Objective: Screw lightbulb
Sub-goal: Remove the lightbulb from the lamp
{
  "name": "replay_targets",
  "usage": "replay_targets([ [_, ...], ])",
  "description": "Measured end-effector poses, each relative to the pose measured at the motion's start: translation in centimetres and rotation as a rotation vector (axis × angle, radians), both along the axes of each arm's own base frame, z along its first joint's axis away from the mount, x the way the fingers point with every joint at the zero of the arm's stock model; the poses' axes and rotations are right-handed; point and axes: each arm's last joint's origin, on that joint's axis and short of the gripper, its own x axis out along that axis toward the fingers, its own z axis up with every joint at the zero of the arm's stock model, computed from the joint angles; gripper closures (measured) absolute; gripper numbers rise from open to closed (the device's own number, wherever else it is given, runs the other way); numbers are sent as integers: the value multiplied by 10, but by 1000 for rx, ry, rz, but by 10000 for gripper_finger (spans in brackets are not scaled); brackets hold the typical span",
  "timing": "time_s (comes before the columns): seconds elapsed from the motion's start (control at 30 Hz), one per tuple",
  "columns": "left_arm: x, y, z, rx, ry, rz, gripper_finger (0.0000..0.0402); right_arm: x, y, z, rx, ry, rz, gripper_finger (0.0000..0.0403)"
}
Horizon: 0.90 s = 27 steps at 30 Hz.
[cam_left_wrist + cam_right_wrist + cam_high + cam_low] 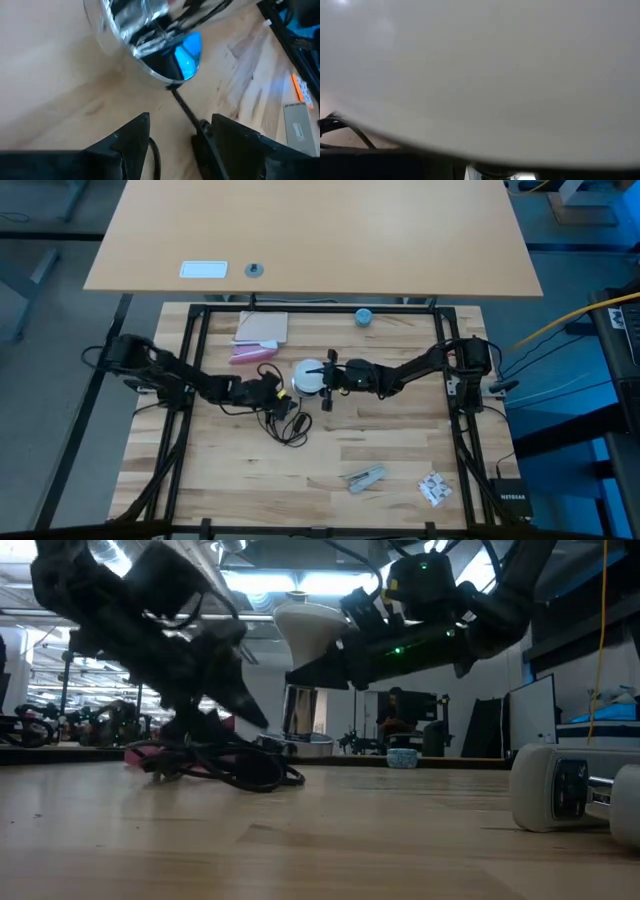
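Black cord [283, 423] coils beside the lightbulb [309, 376] — pink packet [252, 352] behind.

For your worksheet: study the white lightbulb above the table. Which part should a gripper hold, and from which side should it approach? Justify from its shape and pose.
Grip the lightbulb by the narrow neck below its wide rounded dome, coming in level from the side, as the right gripper appears to do. The dome is the broadest part, and a side hold fits the narrow neck below it more easily. This is a judgement; the contact itself is hidden.
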Motion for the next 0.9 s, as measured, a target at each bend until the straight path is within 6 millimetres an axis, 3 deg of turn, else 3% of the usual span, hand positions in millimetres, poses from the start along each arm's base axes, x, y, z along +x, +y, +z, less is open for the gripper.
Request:
replay_targets([
  [0.2,17,-3,-16,-26,-18,6,196,4,-1,0,3,48,-27,244],
  [0.53,34,-5,-19,29,66,-27,204,5,-1,0,13,66,-24,244],
  [0.67,33,-5,-20,37,79,-32,243,4,0,-3,18,97,-10,244],
  [0.9,30,-4,-21,62,119,-59,351,4,1,-6,29,127,47,244],
])
